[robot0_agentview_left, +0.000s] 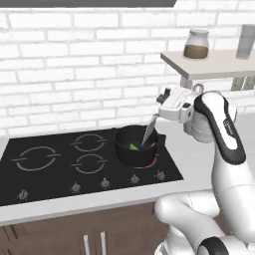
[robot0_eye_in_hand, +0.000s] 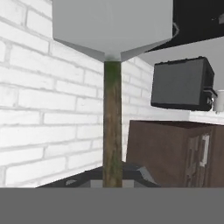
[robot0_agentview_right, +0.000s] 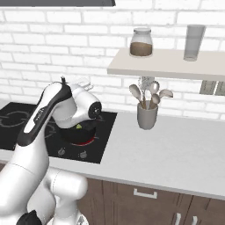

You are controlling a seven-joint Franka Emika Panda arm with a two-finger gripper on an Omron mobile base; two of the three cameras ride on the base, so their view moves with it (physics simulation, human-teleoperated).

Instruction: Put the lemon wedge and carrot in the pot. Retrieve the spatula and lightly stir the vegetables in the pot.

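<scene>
jaws: clamped shut on the spatula (robot0_agentview_left: 149, 130) handle, gripper (robot0_agentview_left: 160, 108) turned sideways above the pot's 1 o'clock rim
spatula: slants down from the grip, blade end inside the pot; in the hand view the handle (robot0_eye_in_hand: 112, 122) runs straight away from the jaws to a broad grey blade
pot: black pot (robot0_agentview_left: 130, 155) on the hob's (robot0_agentview_left: 45, 179) 4 o'clock ring, red glow under it
lemon wedge: yellow-green lemon wedge (robot0_agentview_left: 134, 147) in the pot, near centre
carrot: orange carrot (robot0_agentview_left: 152, 145) in the pot at 3 o'clock, against the wall
stage: judged stirring, both vegetables already in
risk 1: blade pushes the pot wall, pot slides off the ring; cause is too wide a stir
risk 2: carrot by the rim gets flicked out onto the hob; cause is a fast or steep sweep
risk 3: thin handle pivots or slips in the jaws under side load
risk 4: wrist or elbow clips the shelf (robot0_agentview_left: 214, 63) overhead at 1 o'clock if the arm lifts
other: utensil cup (robot0_agentview_right: 146, 115) on the table (robot0_agentview_right: 176, 149), well apart from the pot
</scene>
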